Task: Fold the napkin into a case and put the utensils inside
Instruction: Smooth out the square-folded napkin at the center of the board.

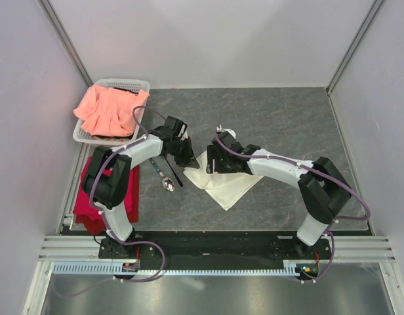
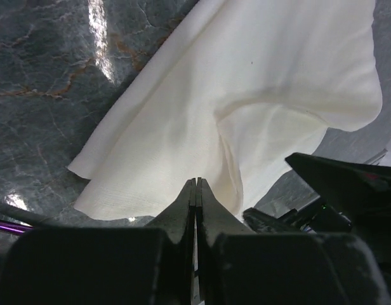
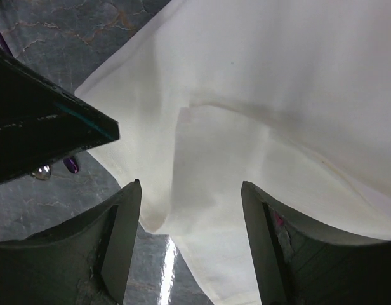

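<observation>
The table (image 1: 287, 125) is a dark grey slab with pale marble veining and a glossy sheen. Near its centre lies the napkin (image 1: 227, 188), a thin, matte cream-white cloth spread as a rough diamond with one corner pointing to 6 o'clock, a soft raised crease running through it and a layer doubled over. At 8 o'clock, on the table at its left edge, sits a folded red cloth (image 1: 84, 203). At 10 o'clock a white slotted plastic basket (image 1: 133, 84) holds a crumpled salmon-pink cloth (image 1: 107, 108). The right gripper (image 3: 190, 187) hangs over the napkin's 12 o'clock part, its dark curved fingers (image 3: 122, 235) wide apart with only cloth below. The left gripper (image 2: 195, 187) is at the napkin's 10 o'clock edge with its black wedge tips pressed together; whether cloth is pinched I cannot tell. The utensils (image 1: 169, 178), slim with dark handles, one with a shiny silver bowl, lie on bare table at the napkin's 9 o'clock.
</observation>
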Robot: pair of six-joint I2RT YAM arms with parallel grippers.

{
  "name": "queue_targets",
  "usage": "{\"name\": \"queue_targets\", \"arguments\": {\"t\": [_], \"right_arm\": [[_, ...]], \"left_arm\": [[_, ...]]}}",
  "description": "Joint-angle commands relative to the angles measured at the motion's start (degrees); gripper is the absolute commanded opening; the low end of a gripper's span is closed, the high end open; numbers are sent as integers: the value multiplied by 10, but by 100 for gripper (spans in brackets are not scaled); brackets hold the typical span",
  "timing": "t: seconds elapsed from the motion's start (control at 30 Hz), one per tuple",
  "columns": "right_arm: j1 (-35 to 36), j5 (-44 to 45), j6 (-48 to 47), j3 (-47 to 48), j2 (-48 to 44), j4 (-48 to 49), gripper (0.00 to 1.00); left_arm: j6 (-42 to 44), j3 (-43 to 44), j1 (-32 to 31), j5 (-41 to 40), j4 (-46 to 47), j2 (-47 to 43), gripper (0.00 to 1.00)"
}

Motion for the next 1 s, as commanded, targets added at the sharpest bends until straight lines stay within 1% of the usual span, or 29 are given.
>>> {"name": "queue_targets", "arguments": {"t": [0.0,0.07,0.1,0.17,0.2,0.27,0.37,0.4,0.47,0.5,0.53,0.57,0.63,0.67,0.7,0.73,0.77,0.8,0.83,0.87,0.9,0.93,0.97], "right_arm": [[25,45,14,67,66,-5,70],[34,60,10,80,89,-20,69],[38,81,10,87,94,-24,67],[44,94,6,94,106,-35,62],[46,106,5,102,109,-39,57],[50,122,0,109,116,-58,54],[53,141,0,111,119,-65,40],[53,145,0,112,120,-67,30],[53,148,2,112,121,-73,18],[54,148,3,110,121,-74,8],[54,149,9,108,114,-78,3],[54,150,17,97,107,-80,0],[60,154,35,79,69,-82,0],[64,154,48,48,51,-82,0],[70,155,80,30,33,-78,0],[85,161,103,9,-7,-72,0],[96,169,129,-35,-27,-66,0],[105,175,181,-61,-47,-56,0],[130,180,219,-87,-86,-38,0],[144,187,253,-142,-105,-25,0],[176,192,286,-170,-138,1,0],[196,197,367,-195,-156,12,0],[219,212,399,-241,-172,23,2]], "left_arm": [[-18,24,-1,-18,16,30,2],[-17,25,0,-17,16,44,2],[-17,22,1,-17,17,48,2],[-17,19,1,-19,18,52,2],[-17,18,1,-20,19,53,2],[-19,16,2,-19,21,54,2],[-24,13,1,-24,24,54,2],[-26,12,1,-26,24,54,2],[-28,10,1,-31,24,55,2],[-31,9,1,-32,26,56,2],[-33,8,2,-32,27,56,2],[-34,7,2,-32,28,56,2],[-37,5,2,-38,30,54,2],[-37,5,2,-39,30,55,2],[-39,5,1,-36,32,56,2],[-39,5,2,-35,33,56,2],[-40,5,2,-33,34,58,2],[-41,6,2,-33,34,58,2],[-41,7,2,-33,35,58,2],[-41,7,2,-33,35,58,2],[-41,9,2,-32,36,57,2],[-40,11,2,-31,36,59,2],[-39,13,2,-29,37,60,2]]}}
